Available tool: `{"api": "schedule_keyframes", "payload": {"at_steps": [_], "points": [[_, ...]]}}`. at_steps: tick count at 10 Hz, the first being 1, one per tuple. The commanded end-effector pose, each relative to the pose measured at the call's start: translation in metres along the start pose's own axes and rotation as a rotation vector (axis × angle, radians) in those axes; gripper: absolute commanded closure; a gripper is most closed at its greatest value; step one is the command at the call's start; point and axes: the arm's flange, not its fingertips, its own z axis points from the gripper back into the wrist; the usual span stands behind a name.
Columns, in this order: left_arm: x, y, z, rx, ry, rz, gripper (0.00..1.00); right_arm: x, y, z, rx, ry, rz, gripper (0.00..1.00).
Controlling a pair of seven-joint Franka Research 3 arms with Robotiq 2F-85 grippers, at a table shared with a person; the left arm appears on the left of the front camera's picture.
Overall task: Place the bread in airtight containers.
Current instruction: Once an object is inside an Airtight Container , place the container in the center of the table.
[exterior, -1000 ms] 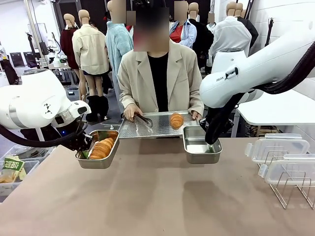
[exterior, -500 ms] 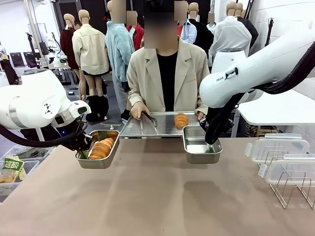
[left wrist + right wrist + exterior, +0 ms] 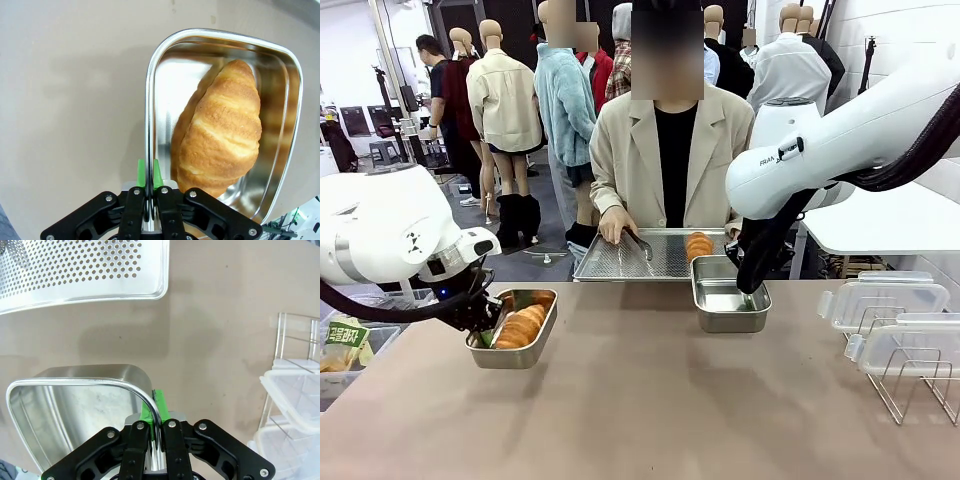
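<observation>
Left end effector (image 3: 148, 172) is clamped on the rim of the left tin (image 3: 150, 100), green pads pinching the thin steel wall from either side; right end effector (image 3: 156, 407) grips the rim of the right tin (image 3: 75, 381) the same way, at a rounded corner. One croissant roll (image 3: 222, 130) already lies inside the left tin, lengthwise and leaning on the far wall; the second roll (image 3: 699, 245) sits on the perforated tray (image 3: 620, 262), at the end nearest the right tin, which is empty. Both tins hang above the surface (image 3: 640, 400).

The person's hand (image 3: 615, 228) holds tongs (image 3: 638, 243) over the tray, well apart from the second roll; the step in hand looks like lowering the filled left tin to set it down on the table, while the empty tin is held still. To do it well, keep the left tin level and steady, so its roll does not slide out; a grip on a thin rim can let the tin pivot, so avoid any wrist roll; hold the right tin flat too, with its open mouth just beside the tray edge.

Clear lids (image 3: 885, 300) wait on the wire rack (image 3: 910, 385) to the robot's right; both tins are uncovered, so sealing is not yet done.
</observation>
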Motion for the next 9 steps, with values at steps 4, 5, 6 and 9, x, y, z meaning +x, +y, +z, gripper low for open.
{"api": "schedule_keyframes", "payload": {"at_steps": [4,5,6,9], "points": [[0.009,0.028,-0.040,-0.021,0.018,0.025,1.00,-0.001,0.000,-0.002,0.008,-0.017,-0.007,1.00],[0.015,0.032,-0.046,-0.012,-0.006,0.022,1.00,-0.001,0.000,-0.002,0.008,-0.017,-0.007,1.00],[0.021,0.034,-0.052,-0.015,0.020,0.027,1.00,-0.001,0.000,-0.002,0.008,-0.017,-0.007,1.00],[0.024,0.024,-0.062,0.016,0.030,0.000,1.00,-0.001,0.000,-0.002,0.008,-0.017,-0.007,1.00]]}}
